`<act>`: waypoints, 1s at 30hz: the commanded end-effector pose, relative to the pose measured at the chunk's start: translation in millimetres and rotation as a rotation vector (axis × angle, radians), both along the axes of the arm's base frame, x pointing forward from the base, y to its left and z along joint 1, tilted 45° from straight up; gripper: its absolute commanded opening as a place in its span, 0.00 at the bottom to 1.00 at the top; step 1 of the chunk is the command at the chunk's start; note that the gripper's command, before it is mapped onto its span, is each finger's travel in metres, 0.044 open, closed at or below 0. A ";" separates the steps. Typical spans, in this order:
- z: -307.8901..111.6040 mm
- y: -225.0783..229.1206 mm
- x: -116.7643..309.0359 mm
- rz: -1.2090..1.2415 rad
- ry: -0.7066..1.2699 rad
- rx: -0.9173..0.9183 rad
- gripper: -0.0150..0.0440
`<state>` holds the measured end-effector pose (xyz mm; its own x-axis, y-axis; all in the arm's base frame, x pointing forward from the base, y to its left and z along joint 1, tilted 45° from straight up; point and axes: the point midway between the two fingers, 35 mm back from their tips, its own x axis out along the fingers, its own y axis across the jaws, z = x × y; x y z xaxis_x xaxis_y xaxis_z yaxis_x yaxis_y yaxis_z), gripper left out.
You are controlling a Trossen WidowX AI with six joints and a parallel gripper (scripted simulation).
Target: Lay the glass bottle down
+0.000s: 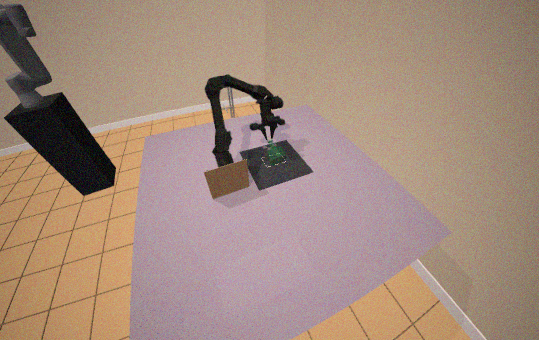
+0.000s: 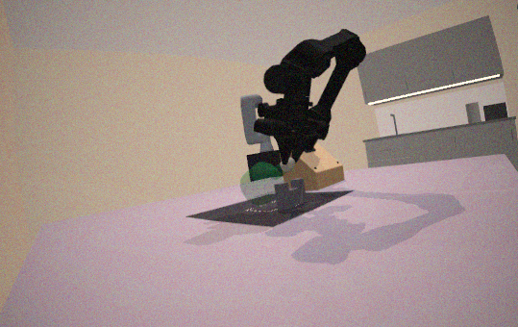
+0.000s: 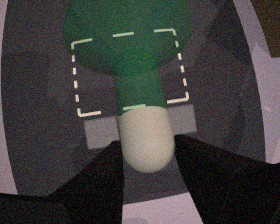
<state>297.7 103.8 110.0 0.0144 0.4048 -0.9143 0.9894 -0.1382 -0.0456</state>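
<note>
Exterior view, L to R. The green glass bottle (image 1: 276, 151) (image 2: 257, 180) (image 3: 136, 30) has its body over the dashed white outline (image 2: 261, 210) (image 3: 81, 42) on the flat dark mat (image 1: 287, 175) (image 2: 218, 215) (image 3: 31, 90). Risk: if the base is high at release, the body drops and the glass may break. In the wrist view the body overlaps the outline's far edge; a release here may leave it partly outside.

Next, the grey U-shaped rest (image 2: 283, 196) (image 3: 102, 133). The neck's pale end is above it, apparently not seated. Risk: a small lateral error on descent makes the neck strike a prong, tipping the btl. or the rest.

The black two-finger gripper (image 1: 269, 140) (image 2: 289, 163) (image 3: 148, 145) is partly open, closed on the pale neck end. Risk: the grip is at one extremity, w/ the heavy body outboard; a jerk may let the btl. pivot or slip. Opening unevenly may drag the neck sideways.

At R, the tan wooden block (image 1: 227, 180) (image 2: 326, 175) is near the mat; probably low risk if the arm retracts upward.

Vis. limits: base-to-mat gap n/a, exact tilt unclear; translucent glass blurs the body's edge. The rest can't be made out in the top view; its slot is masked by the neck in the wrist view, where both fingers are cut off at the bottom edge.
</note>
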 end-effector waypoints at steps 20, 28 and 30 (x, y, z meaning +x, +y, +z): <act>-1.5 13.9 0.5 0.005 -0.009 0.004 0.44; -1.7 19.0 0.9 0.008 -0.014 0.004 0.44; -1.9 20.3 1.0 0.009 -0.015 0.004 0.44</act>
<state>299.2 122.5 109.9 0.0267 0.4091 -0.9121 0.9916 -0.1262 -0.0276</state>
